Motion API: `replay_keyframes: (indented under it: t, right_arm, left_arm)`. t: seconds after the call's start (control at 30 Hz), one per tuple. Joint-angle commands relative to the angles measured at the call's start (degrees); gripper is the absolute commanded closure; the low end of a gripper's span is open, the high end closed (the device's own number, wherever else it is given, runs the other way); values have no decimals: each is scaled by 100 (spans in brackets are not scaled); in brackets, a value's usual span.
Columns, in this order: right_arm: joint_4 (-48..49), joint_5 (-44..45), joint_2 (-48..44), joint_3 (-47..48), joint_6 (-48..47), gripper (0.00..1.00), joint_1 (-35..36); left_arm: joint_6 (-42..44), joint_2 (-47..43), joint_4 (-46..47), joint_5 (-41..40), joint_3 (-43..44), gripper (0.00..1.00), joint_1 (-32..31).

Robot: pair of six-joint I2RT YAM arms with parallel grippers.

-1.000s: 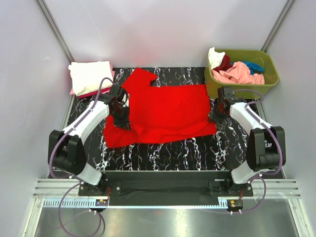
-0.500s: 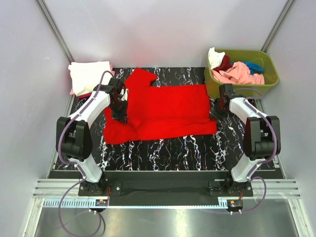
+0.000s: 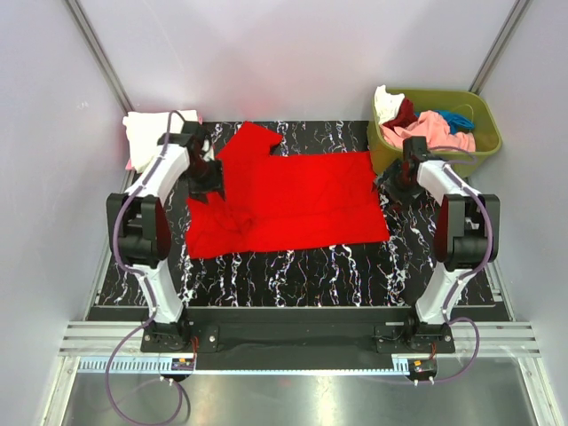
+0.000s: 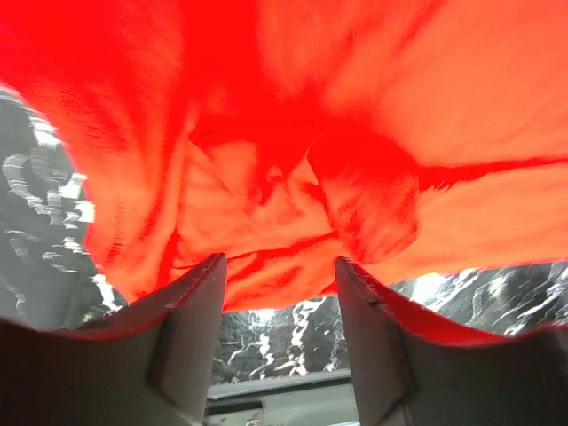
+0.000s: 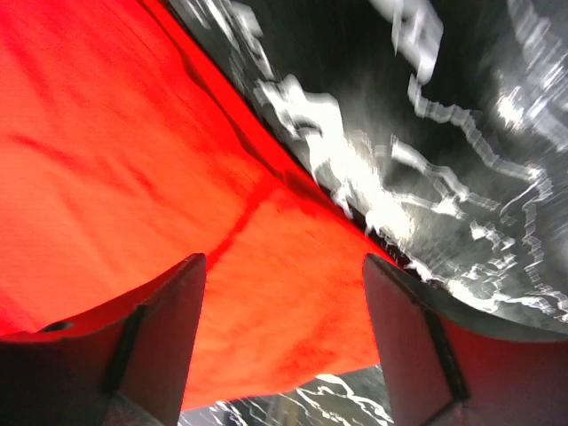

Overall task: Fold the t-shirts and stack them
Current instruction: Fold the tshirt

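Bright red t-shirt [image 3: 293,200] looks light, floppy; I'd pinch edge beside olive-green bin [image 3: 444,92]. Left gripper [image 4: 278,264], right gripper [image 5: 282,262] spread, holding nothing.

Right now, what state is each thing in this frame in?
Red t-shirt, spread flat on the table, rumpled at its left end.
Cream t-shirt, folded, at the far left corner.
Bin, holding loose crumpled shirts.
Left arm, jaws open, holding nothing.
Right arm, jaws open, holding nothing.
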Motion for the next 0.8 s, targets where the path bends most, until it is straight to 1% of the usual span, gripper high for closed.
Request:
replay_keyframes:
  t: [0.0,0.07,0.1,0.13,0.17,0.2,0.23,0.27,0.3,0.33,0.37,0.43,0.47,0.5,0.53,0.57,0.6,0.67,0.77]
  right_arm:
    - [-356,209,-424,548,-185,19,-238]
    - [-400,403,-837,496,-299,16,-230]
    - [-401,438,-987,331,-326,16,-238]
    - [-374,412,-1284,216,-317,15,-238]
    - [-348,333,-1435,67,-326,15,-238]
    - [-165,185,-1584,-300,-317,15,-230]
    - [-24,-217,-1856,-513,-317,17,-230]
    - [143,-482,-1980,-985,-334,18,-177]
    - [527,-720,-2086,-1207,-352,21,-125]
    - [662,-966,-2269,-1383,-370,22,-54]
    - [802,-977,-2324,-1602,-405,23,294]
    - [908,-994,-2324,-1710,-440,26,648]
    - [1022,-1099,-2307,-1762,-423,27,797]
    - [1371,-1257,-2272,-1876,-396,29,1077]
    - [1558,-1502,-2202,-1938,-335,32,1202]
    - [1725,-1583,-2175,-2034,-213,33,1360]
    - [2101,-1636,-2122,-2079,-168,33,1622]
    - [2419,-1776,-1947,-2167,-98,34,1896]
    - [2806,-1750,-1657,-2193,-62,34,2257]
  left_arm:
    - [-294,-384,-20,-158,657,40,131]
    - [-373,-788,102,-369,554,39,123]
    - [-452,-955,156,-448,274,39,131]
    - [-505,-1304,321,-466,71,39,123]
    - [-549,-1491,427,-432,-183,40,123]
    - [-636,-1684,542,-362,-751,41,123]
    - [-689,-2051,656,-161,-1070,42,114]
    - [-803,-2229,918,-72,-1691,44,105]
    - [-856,-2561,1051,94,-1993,51,96]
    - [-909,-2721,1331,183,-2274,55,70]
    - [-1014,-2862,1473,253,-2747,61,9]
    - [-1146,-3143,1771,289,-3093,62,-105]
    - [-1190,-3171,1843,298,-3304,62,-175]
    - [-1269,-3145,1887,255,-3367,63,-315]
    - [-1305,-3110,1966,245,-3411,64,-386]
    - [-1357,-3057,2019,237,-3472,64,-457]
    - [-1384,-2944,2072,202,-3481,64,-579]
    - [-1463,-2811,2221,193,-3508,65,-685]
    - [-1498,-2504,2379,149,-3473,66,-870]
